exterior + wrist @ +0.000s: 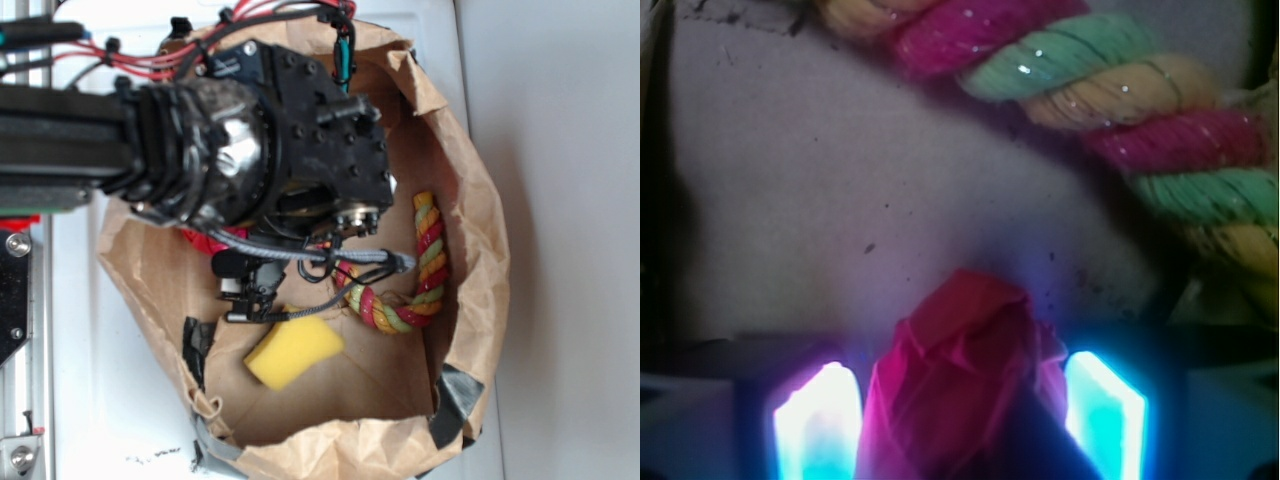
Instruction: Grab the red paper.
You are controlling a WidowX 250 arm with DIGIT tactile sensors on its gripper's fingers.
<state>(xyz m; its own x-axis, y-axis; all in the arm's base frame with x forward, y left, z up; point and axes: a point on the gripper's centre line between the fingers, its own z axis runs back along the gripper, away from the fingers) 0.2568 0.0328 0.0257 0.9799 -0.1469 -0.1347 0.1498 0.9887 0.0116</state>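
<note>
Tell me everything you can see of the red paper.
The red paper is a crumpled wad, pinkish red in the wrist view, its surface wrinkled and folded. It sits between the two glowing fingers on the brown paper floor. In the exterior view the arm hides nearly all of it; only a red edge shows.

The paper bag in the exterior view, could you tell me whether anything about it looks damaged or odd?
Yes. The paper bag has a torn, crumpled rim, patched with grey tape at its lower corners. The contents look unspilled.
</note>
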